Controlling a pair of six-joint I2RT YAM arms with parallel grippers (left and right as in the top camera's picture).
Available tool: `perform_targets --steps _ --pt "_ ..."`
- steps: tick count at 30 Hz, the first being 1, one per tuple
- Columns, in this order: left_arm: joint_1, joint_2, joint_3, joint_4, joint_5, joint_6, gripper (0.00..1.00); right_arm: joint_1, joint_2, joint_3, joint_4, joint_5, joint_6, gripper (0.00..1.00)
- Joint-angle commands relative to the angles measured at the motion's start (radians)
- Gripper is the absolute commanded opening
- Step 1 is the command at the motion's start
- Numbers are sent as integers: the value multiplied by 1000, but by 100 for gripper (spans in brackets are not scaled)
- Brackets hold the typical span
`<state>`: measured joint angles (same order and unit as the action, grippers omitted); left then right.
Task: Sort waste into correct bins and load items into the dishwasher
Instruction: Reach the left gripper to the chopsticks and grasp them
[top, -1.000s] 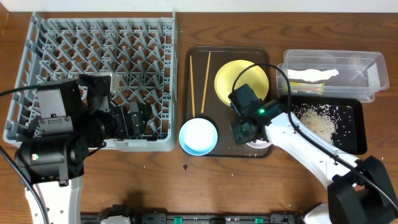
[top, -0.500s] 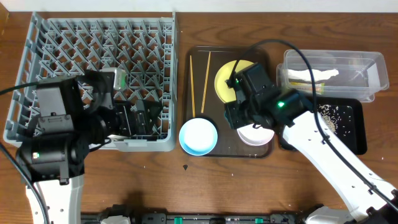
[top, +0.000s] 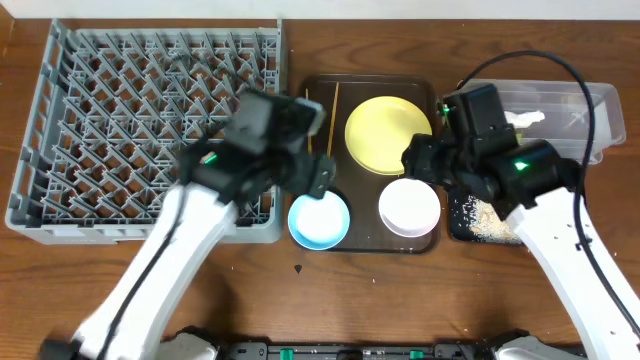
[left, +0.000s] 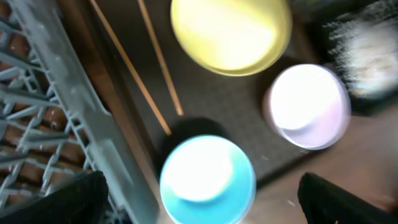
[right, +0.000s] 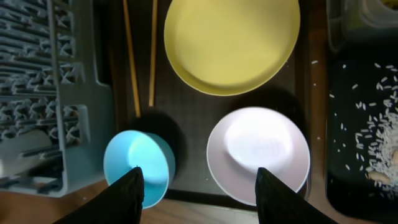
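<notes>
On the dark brown tray lie two chopsticks, a yellow plate, a white bowl and, at its front left corner, a light blue bowl. My left gripper is open and empty high above the blue bowl, which shows between its fingers. My right gripper is open and empty, high above the white bowl; its fingers frame both bowls. The napkin lies in the clear tub. Rice lies in the black tray. The wrapper and cup are hidden.
The grey dish rack fills the left of the table, its wall right beside the tray and the blue bowl. My right arm covers most of the black tray and the tub's left end. Bare wood runs along the table's front.
My left arm has swung right from the rack's front to above the blue bowl. My right gripper has lifted off the white bowl and drawn back to the right.
</notes>
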<state>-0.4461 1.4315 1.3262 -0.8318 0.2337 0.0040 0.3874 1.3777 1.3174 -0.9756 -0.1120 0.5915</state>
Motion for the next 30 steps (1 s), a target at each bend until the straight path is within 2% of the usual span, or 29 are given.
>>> perform_targets --steps 1,8,11,14,18,21,23,25,28,29,30 --pt "-7 181 74 20 -64 -1 100 -6 -8 11 -16 -21 10 56" --pt "-7 526 261 25 -66 3 81 -6 -8 11 -48 -20 10 56" --pt "-7 595 283 84 -66 2 79 -5 -8 11 -57 -20 11 57" --pt "-7 654 283 154 -68 2 70 -5 -8 11 -63 -20 10 57" --pt "-7 731 283 201 -101 -9 64 -5 -8 11 -67 -19 10 64" --pt "-7 779 283 213 -104 -9 57 -5 -8 11 -71 5 9 65" --pt "-7 805 283 215 -104 -10 49 -7 -8 11 -76 37 14 66" --pt "-7 819 282 212 -104 -25 38 -27 -14 11 -76 65 14 71" --pt "-7 820 282 209 -103 -40 21 -94 -42 11 -89 116 12 74" --pt "-8 817 282 206 -103 -47 19 -120 -55 11 -93 130 8 74" --pt "-8 814 282 200 -103 -47 10 -161 -77 11 -99 150 -5 74"
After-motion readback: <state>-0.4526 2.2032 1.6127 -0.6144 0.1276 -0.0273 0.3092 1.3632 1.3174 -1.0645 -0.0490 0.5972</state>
